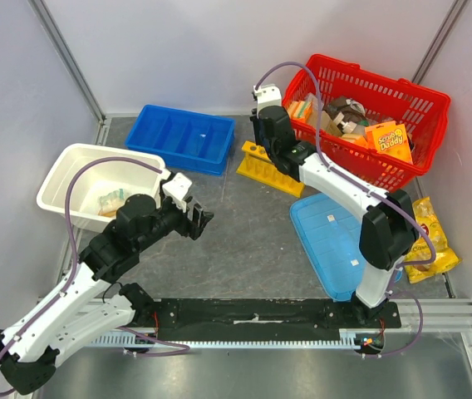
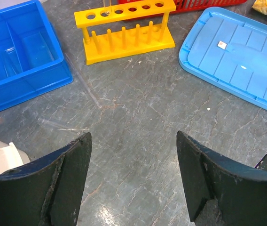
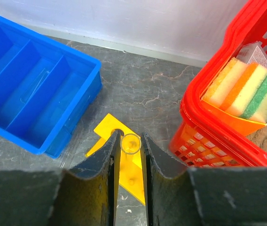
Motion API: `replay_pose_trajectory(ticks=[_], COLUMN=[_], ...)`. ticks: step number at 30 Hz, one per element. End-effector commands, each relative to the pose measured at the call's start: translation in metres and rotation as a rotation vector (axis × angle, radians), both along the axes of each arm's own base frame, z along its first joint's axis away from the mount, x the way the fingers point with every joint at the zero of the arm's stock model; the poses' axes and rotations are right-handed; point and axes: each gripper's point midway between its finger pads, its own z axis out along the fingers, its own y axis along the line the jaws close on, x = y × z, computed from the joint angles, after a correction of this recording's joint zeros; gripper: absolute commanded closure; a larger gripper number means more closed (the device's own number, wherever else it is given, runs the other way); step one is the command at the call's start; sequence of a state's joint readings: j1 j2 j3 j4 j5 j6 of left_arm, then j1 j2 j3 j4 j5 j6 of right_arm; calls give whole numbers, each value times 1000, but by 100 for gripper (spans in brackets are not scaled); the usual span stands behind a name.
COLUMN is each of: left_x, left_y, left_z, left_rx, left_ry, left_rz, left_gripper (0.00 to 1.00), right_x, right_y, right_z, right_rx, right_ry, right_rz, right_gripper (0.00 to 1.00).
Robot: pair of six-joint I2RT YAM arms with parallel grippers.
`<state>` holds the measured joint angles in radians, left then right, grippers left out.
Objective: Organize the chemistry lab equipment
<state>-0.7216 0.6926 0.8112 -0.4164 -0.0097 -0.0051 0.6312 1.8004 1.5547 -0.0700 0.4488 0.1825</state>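
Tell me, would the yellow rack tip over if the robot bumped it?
Probably not easily: the rack sits on a wide flat base. It looks like thin plastic, so it is likely light and may slide on the smooth table instead. The tube in the right jaws is at its top, so a sideways nudge could shift it.

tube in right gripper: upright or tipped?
Upright: gripped by the right gripper, the tube shows its round mouth end-on; the left wrist view has it vertical at the yellow rack.
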Motion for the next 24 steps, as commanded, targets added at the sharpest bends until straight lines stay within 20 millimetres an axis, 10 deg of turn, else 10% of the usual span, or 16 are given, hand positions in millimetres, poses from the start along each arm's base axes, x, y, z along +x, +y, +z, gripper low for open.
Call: replay_pose_trajectory(ticks=[1,15,24], left_x=[3,4,5], left_y=[0,1,-11], left_z=[7,6,3], left_rx=[-33,-33,-119], left_ry=[-25,-24,126], left_rz=[20,31,69], left_gripper=[21,21,26], right_x=[14,17,-36], right_y=[1,5,0], right_z=[25,-1,-25], right_rx=[65,50,133], right_ry=[-88,-37,157], right_rz=[-27,-13,39], right_gripper=[70,69,62])
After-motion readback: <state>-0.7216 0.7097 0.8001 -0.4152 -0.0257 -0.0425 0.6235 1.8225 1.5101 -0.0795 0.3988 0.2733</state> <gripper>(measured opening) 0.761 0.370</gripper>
